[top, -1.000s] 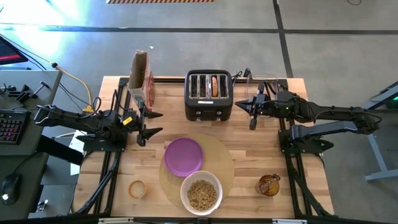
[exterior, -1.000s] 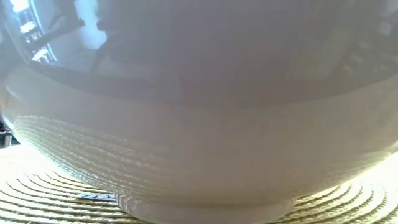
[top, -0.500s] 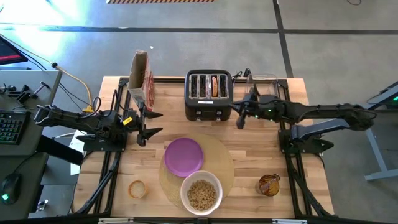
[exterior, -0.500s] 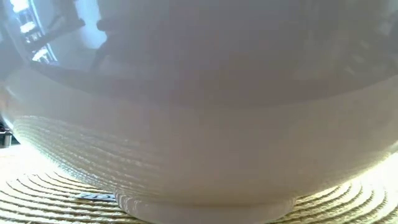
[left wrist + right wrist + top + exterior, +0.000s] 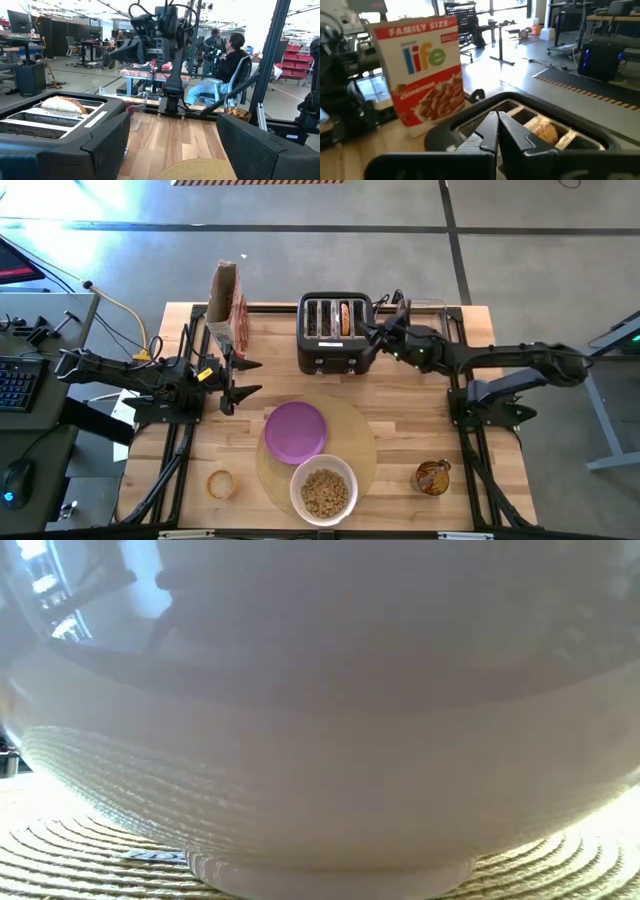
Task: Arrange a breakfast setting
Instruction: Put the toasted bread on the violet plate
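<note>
A black toaster stands at the table's far middle with a bagel piece in one slot. My right gripper is shut and hovers at the toaster's right end; in the right wrist view its tips stand over the toaster top, near the bagel piece. My left gripper waits open at the left and holds nothing. The purple plate and the white bowl of tan cereal stand on the round tan mat. The amber glass cup stands at the near right. The spoon is out of view, and the red fruit shows partly through the clear container.
A cereal box stands at the far left. A clear container sits behind the right arm. A small round tan thing lies at the near left. The bowl fills the low view. People sit in the room beyond.
My right gripper has gone toward the table's left and far edge, from the open boards right of the toaster up to the toaster's right end. Nothing else has moved.
</note>
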`<state>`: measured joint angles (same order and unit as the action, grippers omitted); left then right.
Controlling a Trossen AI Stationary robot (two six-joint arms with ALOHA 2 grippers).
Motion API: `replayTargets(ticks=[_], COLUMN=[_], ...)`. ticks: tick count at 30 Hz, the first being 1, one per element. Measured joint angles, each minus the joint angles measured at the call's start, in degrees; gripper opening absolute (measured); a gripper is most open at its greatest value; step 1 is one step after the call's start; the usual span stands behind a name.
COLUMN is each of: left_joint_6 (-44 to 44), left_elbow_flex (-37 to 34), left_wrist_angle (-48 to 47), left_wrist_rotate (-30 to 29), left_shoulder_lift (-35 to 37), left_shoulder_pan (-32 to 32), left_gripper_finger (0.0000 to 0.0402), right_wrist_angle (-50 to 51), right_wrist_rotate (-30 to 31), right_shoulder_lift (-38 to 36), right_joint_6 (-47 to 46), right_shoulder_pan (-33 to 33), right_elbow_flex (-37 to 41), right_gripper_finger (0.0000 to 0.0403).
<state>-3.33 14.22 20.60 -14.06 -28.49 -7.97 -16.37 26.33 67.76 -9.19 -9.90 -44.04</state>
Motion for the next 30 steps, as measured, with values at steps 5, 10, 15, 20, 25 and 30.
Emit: replayTargets(ticks=[5, 10, 15, 20, 25, 30], left_joint_6=[0.0, 0.0, 0.0, 0.0, 0.0, 0.0], left_elbow_flex=[0.0, 0.0, 0.0, 0.0, 0.0, 0.0], left_wrist_angle=[0.0, 0.0, -0.1, -0.1, -0.2, -0.2], left_wrist_rotate=[0.0, 0.0, 0.0, 0.0, 0.0, 0.0], left_shoulder_lift=[0.0, 0.0, 0.0, 0.0, 0.0, 0.0], left_shoulder_pan=[0.0, 0.0, 0.0, 0.0, 0.0, 0.0], left_gripper_finger=[0.0287, 0.0287, 0.0287, 0.0287, 0.0287, 0.0287], right_wrist_angle=[0.1, 0.1, 5.6, 18.9, 30.0, 36.2], right_wrist_rotate=[-1.1, -4.5, -5.5, -5.5, -4.3, -4.3], right_shoulder_lift=[3.3, 8.0, 14.4, 19.6, 23.6, 26.0], right_joint_6=[1.5, 3.6, 1.7, -2.2, -6.5, -10.4], right_shoulder_pan=[-2.8, -6.0, -8.5, -9.8, -10.8, -11.5], right_elbow_flex=[-4.7, -10.0, -17.6, -27.6, -35.2, -38.7], right_gripper_finger=[0.0067, 0.0169, 0.0231, 0.0234, 0.0216, 0.0196])
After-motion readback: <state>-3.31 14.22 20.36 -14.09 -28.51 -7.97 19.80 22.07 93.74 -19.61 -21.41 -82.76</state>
